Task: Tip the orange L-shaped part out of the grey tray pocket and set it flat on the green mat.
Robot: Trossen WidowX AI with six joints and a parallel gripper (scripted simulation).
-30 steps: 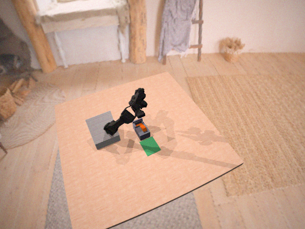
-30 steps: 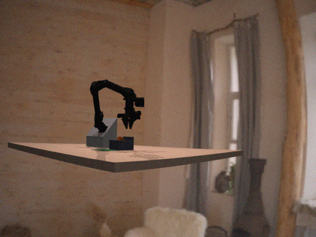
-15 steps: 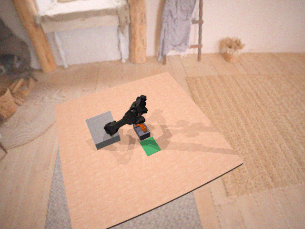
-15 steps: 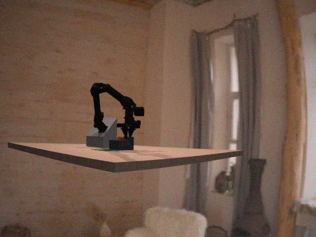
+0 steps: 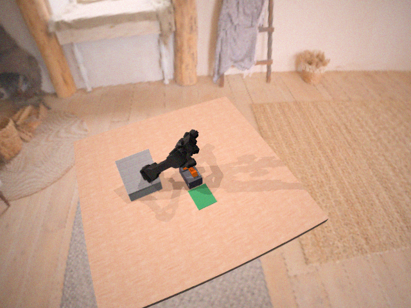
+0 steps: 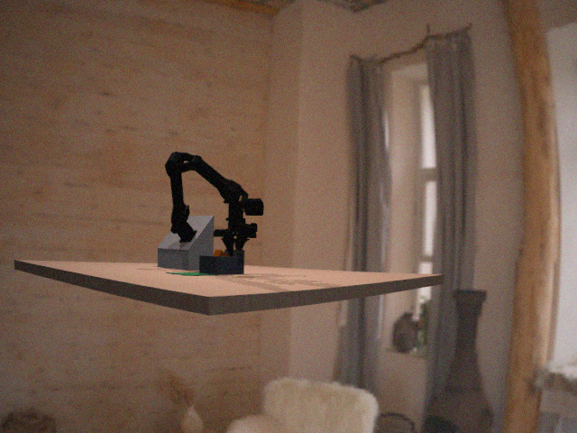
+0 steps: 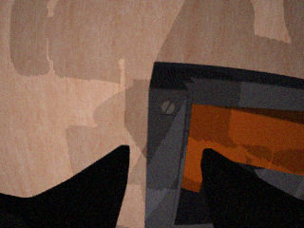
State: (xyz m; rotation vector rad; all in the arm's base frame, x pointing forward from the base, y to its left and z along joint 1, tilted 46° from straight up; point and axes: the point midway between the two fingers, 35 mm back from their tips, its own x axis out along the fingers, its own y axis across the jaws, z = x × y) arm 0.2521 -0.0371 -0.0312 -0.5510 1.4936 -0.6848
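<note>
The orange L-shaped part (image 5: 192, 171) (image 6: 218, 253) (image 7: 209, 123) is in the pocket of the grey tray (image 5: 196, 182) (image 6: 221, 265) (image 7: 161, 204). In the exterior view its end away from the fingers shows above the tray's side wall, so it looks tipped up. My gripper (image 6: 235, 252) (image 7: 166, 155) points down, partly open, with nothing between its fingers. In the wrist view the right finger is over the L-shaped end and the left finger is outside the tray's end wall. Whether the right fingertip touches the part is hidden. The green mat (image 5: 202, 197) (image 6: 186, 273) is bare.
The grey sloped block (image 5: 135, 171) (image 6: 200, 242) stands under the arm's base, to the left of the tray in the top view. The mat lies just past the tray's end farther from the fingers. The tabletop (image 5: 232, 231) extends around them.
</note>
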